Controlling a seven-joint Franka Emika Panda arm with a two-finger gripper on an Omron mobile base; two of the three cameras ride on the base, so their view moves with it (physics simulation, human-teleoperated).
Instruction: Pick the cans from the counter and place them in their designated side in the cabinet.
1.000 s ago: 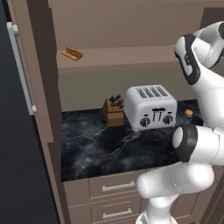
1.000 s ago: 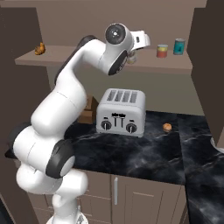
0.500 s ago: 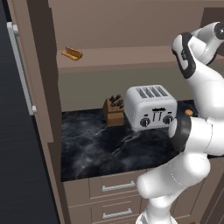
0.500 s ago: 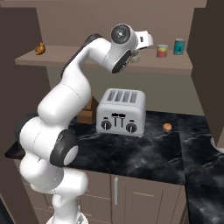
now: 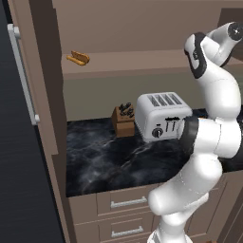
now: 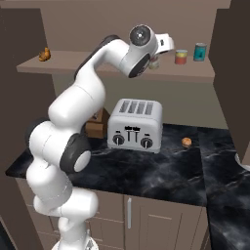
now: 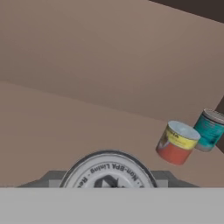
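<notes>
In the hand view my gripper (image 7: 107, 180) is shut on a can (image 7: 108, 171); only its round silver lid shows, low between the fingertips. In the right base view the gripper (image 6: 157, 59) holds that pale can (image 6: 154, 63) just above the cabinet shelf (image 6: 117, 66). The short red-orange can (image 6: 181, 56) with a pale top stands on the shelf to the right of it, also seen as the red-orange can (image 7: 176, 142). A teal-blue can (image 6: 199, 52) stands beside that one, further right. The black marble counter (image 6: 161, 173) lies below.
A silver toaster (image 6: 135, 125) and a knife block (image 5: 123, 119) stand at the back of the counter. A small orange item (image 6: 186, 142) lies right of the toaster. A pastry (image 5: 78, 58) rests on the shelf's left end. Brown drawers (image 5: 126, 203) run under the counter.
The hand has shifted a little to the right along the shelf, toward the two standing cans, with the can still held. The elbow has risen slightly.
</notes>
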